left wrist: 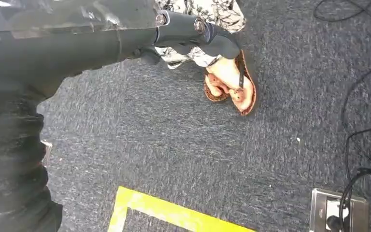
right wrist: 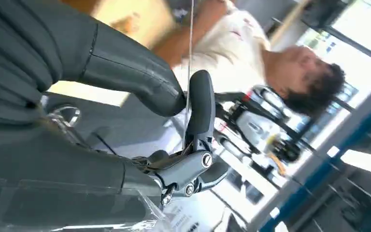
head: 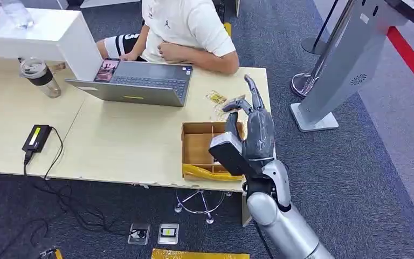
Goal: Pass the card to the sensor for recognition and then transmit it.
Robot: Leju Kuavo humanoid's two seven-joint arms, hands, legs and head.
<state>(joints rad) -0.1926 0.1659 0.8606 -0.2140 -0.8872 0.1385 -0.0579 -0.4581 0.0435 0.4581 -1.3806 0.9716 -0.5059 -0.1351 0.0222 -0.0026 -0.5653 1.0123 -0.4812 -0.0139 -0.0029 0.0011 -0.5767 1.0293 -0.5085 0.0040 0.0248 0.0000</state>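
Note:
My right hand (head: 250,127) is raised above the right end of the table (head: 118,140), over an open cardboard box (head: 198,147) with compartments. It pinches a thin card (head: 236,101) between thumb and a finger; in the right wrist view the card (right wrist: 190,48) shows edge-on as a thin line between the thumb (right wrist: 125,72) and a dark fingertip (right wrist: 200,104). The grey sensor stand (head: 350,70) rises from the carpet to the right of the table, apart from the hand. My left hand (left wrist: 188,29) hangs over the carpet with its fingers stretched out and nothing in them.
A person in a white shirt (head: 186,27) sits at the far side behind a laptop (head: 140,81). Small yellow packets (head: 215,97) lie beside the box. A bottle (head: 40,75) and a black adapter (head: 36,137) sit at the left. A sandalled foot (left wrist: 232,82) and a floor socket (left wrist: 338,212) are near my left hand.

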